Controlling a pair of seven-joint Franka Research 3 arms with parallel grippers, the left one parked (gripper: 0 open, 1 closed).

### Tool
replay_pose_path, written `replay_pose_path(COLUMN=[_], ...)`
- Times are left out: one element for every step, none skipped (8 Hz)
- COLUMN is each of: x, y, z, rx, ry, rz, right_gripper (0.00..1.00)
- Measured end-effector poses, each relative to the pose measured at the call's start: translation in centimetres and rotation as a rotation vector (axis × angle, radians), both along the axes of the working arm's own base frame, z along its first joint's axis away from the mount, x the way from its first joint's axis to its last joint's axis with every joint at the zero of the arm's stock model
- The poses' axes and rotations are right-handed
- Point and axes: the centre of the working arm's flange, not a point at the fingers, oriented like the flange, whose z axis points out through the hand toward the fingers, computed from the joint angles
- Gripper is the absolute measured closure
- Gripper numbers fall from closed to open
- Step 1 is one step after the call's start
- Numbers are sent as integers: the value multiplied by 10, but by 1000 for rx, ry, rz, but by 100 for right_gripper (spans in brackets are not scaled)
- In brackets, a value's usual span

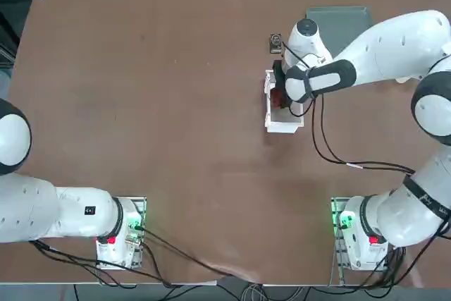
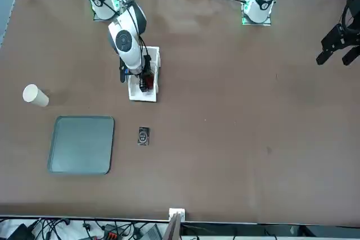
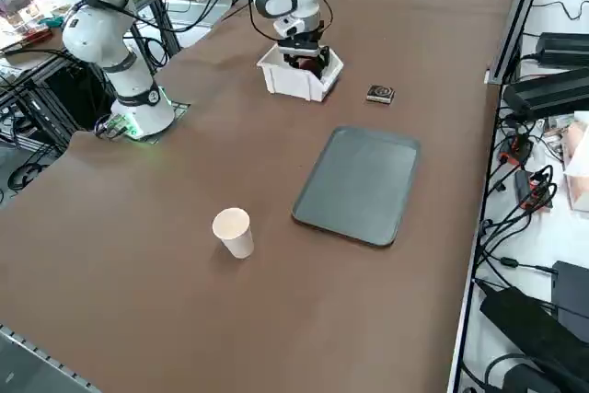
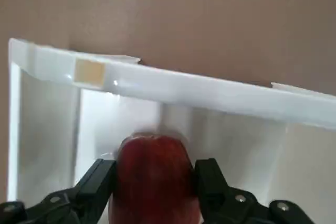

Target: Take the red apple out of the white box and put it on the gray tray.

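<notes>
The white box (image 1: 283, 127) (image 2: 144, 97) (image 3: 285, 81) (image 4: 173, 90) stands on the brown table right of centre. Inside it lies the red apple (image 4: 155, 174) (image 1: 277, 96), mostly hidden by the arm in the wider views. My right gripper (image 4: 154, 182) (image 1: 280, 91) (image 2: 145, 80) (image 3: 309, 60) reaches down into the box, its two black fingers pressed against opposite sides of the apple. The apple still sits low inside the box walls. The gray tray (image 1: 338, 17) (image 2: 81, 144) (image 3: 359, 186) lies bare on the table beyond the box, partly under my forearm in the top view.
A small black object (image 1: 275, 42) (image 2: 143, 136) (image 3: 380, 94) lies between the box and the tray. A white paper cup (image 2: 35, 95) (image 3: 233, 231) stands near the tray's right side. Cables trail from my right arm over the table.
</notes>
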Motion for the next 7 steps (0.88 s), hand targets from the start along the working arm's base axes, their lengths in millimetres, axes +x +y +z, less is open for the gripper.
replay_pose_path(x=[2, 3, 6, 11, 14, 13, 11], y=[0, -1, -1, -3, -5, -7, -8], z=[1, 2, 6, 15, 28, 41, 52], rx=[4, 7, 11, 16, 12, -1, -17], ry=[-6, -10, -18, -33, -41, -39, -32], rz=[-3, -5, -9, -15, -18, -14, -2], right_gripper=[13, 13, 13, 13, 13, 13, 13])
